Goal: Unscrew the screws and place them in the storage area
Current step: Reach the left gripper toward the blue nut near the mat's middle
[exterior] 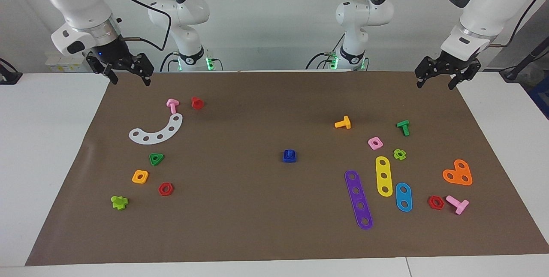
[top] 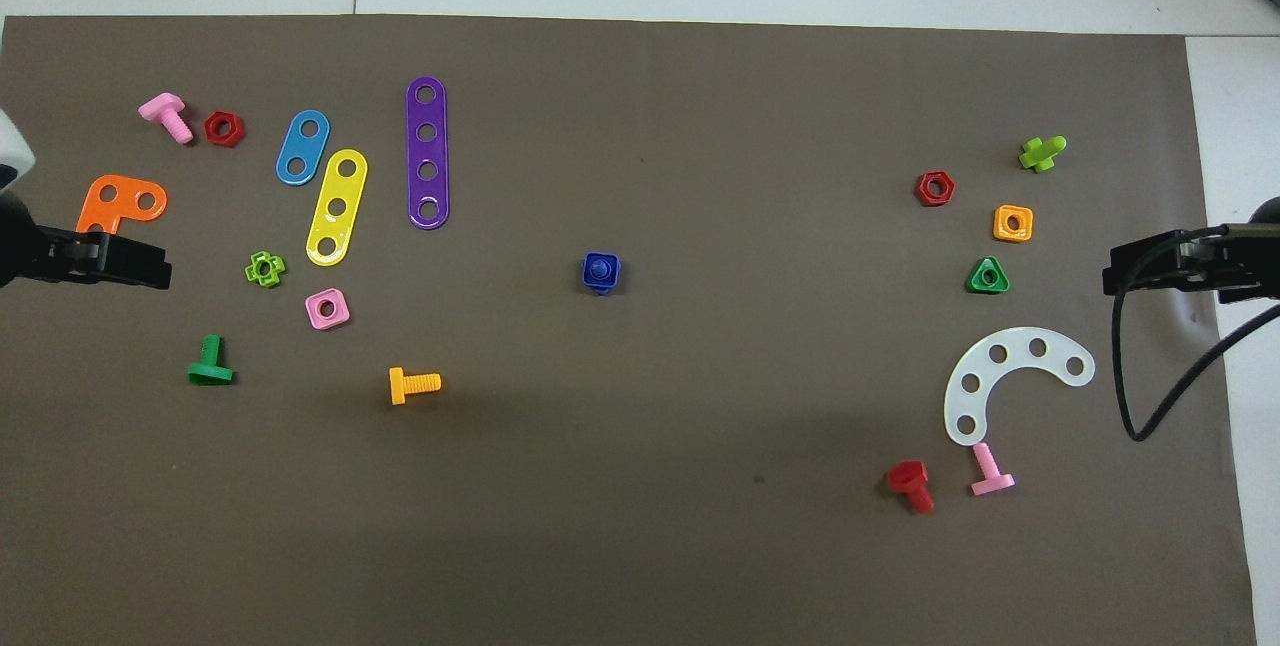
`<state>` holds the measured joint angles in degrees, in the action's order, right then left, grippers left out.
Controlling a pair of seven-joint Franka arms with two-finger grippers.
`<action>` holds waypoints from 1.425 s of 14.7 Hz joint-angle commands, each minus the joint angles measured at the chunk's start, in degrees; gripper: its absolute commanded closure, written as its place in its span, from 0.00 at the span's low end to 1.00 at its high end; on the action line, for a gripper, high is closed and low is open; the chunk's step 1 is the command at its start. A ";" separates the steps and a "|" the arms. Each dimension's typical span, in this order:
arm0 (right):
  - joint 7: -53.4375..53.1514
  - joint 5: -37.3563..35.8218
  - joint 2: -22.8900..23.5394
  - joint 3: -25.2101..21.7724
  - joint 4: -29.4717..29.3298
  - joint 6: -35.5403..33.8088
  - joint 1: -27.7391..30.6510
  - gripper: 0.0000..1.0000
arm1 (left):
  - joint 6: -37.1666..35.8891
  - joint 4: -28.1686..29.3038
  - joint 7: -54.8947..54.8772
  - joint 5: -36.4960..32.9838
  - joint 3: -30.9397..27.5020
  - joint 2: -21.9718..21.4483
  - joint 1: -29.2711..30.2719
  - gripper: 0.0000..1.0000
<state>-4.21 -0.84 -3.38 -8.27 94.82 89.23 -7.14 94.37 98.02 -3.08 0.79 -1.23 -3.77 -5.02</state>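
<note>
The dark-blue bolt (exterior: 290,153) stands at the middle of the brown mat (exterior: 257,225), its shaft up through a blue square nut (exterior: 290,158). In the overhead view the bolt (top: 599,268) shows as a round tip inside the nut (top: 611,273), with a corner of its head peeking out beneath. My left gripper (exterior: 436,83) hangs open and empty over the mat's corner by the left arm's base. My right gripper (exterior: 131,80) hangs open and empty over the corner by the right arm's base. The left arm is moving and the right arm waits, both well away from the bolt. Both grippers show at the overhead view's sides, the left gripper (top: 140,266) and the right gripper (top: 1130,271).
Toward the left arm's end lie purple (exterior: 358,199), yellow (exterior: 384,176) and blue (exterior: 403,197) strips, an orange bracket (exterior: 458,173), orange (exterior: 343,123), green (exterior: 403,127) and pink (exterior: 457,203) bolts and nuts. Toward the right arm's end lie a white arc (exterior: 157,130), a pink bolt (exterior: 172,105), a red bolt (exterior: 197,103) and several nuts.
</note>
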 commanded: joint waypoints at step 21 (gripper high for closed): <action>1.22 0.05 -1.37 0.19 1.33 0.51 0.20 0.00 | 27.96 -7.93 33.22 3.96 -0.88 30.39 -30.05 0.05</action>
<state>-4.21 -0.84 -3.38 -8.27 94.82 89.23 -7.14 120.73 93.27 29.08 4.97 -0.79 22.62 -32.90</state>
